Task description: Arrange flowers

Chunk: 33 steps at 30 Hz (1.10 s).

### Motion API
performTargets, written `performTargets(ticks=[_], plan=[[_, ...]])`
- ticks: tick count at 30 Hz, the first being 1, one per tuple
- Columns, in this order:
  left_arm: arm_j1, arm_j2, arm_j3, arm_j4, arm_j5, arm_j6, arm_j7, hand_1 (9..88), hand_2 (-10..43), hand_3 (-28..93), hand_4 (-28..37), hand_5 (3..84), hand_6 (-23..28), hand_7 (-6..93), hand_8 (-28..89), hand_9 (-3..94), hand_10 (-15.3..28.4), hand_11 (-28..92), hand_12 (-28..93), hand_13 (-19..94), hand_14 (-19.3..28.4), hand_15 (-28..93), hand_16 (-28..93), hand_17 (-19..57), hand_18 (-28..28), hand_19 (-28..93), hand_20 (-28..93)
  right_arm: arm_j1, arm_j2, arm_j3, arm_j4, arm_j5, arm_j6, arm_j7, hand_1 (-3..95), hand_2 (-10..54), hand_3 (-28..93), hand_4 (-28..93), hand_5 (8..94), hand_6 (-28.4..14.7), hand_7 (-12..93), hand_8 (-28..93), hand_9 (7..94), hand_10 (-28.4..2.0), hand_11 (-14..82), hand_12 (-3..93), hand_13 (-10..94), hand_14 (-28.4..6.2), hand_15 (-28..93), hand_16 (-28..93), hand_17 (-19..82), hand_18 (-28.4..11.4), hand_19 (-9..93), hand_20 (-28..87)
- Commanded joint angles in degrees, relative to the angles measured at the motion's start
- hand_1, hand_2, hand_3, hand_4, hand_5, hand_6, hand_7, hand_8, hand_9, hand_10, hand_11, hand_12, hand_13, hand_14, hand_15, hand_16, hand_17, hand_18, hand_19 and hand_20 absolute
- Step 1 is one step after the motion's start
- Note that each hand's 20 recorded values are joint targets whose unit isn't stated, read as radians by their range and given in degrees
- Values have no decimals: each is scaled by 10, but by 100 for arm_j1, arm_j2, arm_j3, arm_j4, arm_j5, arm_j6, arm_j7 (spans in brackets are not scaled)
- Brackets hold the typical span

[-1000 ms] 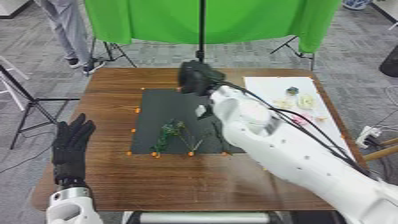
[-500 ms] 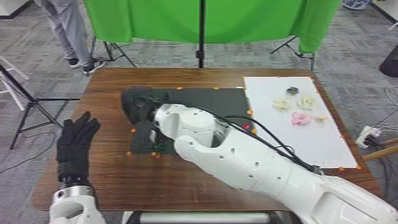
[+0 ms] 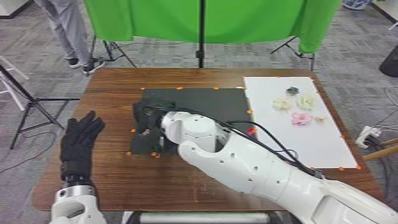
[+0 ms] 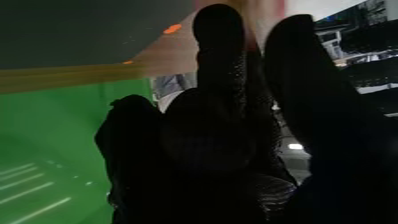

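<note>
Left hand [image 3: 78, 150]: fingers straight, spread; beside the left edge of the brown wooden counter [image 3: 115, 100].
Right hand [image 3: 153, 117]: fingers mostly closed, over the left side of the black rectangular mat [image 3: 218, 102].
Pink ruffled flower [image 3: 302, 119]: on the white sheet [image 3: 311, 150] along the counter's right edge, rightward of the right hand, the nearer one.
Its axis: roundish, no pointing direction clear.
Pale yellow elongated flower [image 3: 306, 101]: farther, long axis roughly near-to-far.

wooden table [image 3: 133, 185]: landmark | green cloth [image 3: 147, 20]: hanging beyond table's far edge | black pole [image 3: 201, 56]: upright behind table | black tripod [image 3: 33, 103]: floor, left of table | dark rounded object [image 3: 391, 64]: floor, right of table
</note>
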Motion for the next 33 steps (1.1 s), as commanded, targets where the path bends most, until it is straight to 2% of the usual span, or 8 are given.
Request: performTargets(ticks=[1,8,14,15,19,20,26,33], plan=[[53,-15,57,39,26,-104,-91,157,217,588,-283,439,73,86,-70,412,143,183,68,311,156,239,-52,64,101,101,178,-17,77,54,-52,-124,-125,35,449,-95,662,-220,669,5,209,-95,791,-117,305,327,892,-17,650,350,690,-91,932,611],[81,-35,47,19,42,-118,-123,157,209,592,-283,438,73,86,-69,412,142,185,71,313,157,242,-52,63,101,101,178,8,247,210,-265,-164,84,-13,419,-95,676,-232,624,9,179,-94,792,-127,349,277,893,-20,644,349,691,-93,932,608],[198,-76,-66,23,-8,-106,-76,160,203,594,-283,438,73,85,-69,412,142,185,72,316,159,247,-52,64,102,101,177,-17,1224,901,-1351,245,889,213,399,-95,682,-233,613,9,176,-90,791,-127,356,278,891,-24,637,349,686,-98,932,603],[236,-108,-113,34,-129,-84,-36,165,203,589,-283,438,72,86,-69,412,142,186,73,317,160,247,-53,66,103,103,179,-45,1430,1059,-1523,336,879,240,397,-95,683,-231,615,8,176,-90,790,-128,355,278,891,-24,636,349,686,-98,932,603],[320,-195,-229,122,-964,161,186,171,207,582,-283,443,69,92,-69,421,143,188,74,325,160,251,-53,70,105,111,183,-308,2096,1674,-2092,430,945,474,396,-95,679,-223,617,7,175,-89,774,-132,338,273,885,-25,635,350,679,-100,932,606],[350,-220,-275,122,-1051,173,172,172,207,582,-283,444,69,92,-70,422,143,189,74,327,160,253,-53,70,105,111,183,-424,2174,1865,-2205,430,890,522,396,-95,677,-221,618,5,173,-89,771,-133,332,272,882,-27,636,351,676,-100,932,608],[444,-214,-389,92,-988,232,132,159,211,600,-283,446,68,96,-71,427,142,192,74,329,161,255,-55,72,105,112,184,-701,2517,2137,-2592,732,838,475,321,-95,664,-156,629,-1,162,-83,769,-142,303,266,872,-41,640,348,660,-113,932,616],[416,-217,-394,75,-959,193,123,159,210,606,-283,448,69,94,-71,427,142,192,73,329,160,255,-56,73,104,109,184,-458,2265,1748,-2735,1052,-23,-56,279,-8,715,-87,626,-3,144,-81,819,-138,351,279,867,-54,643,343,646,-127,932,619]])
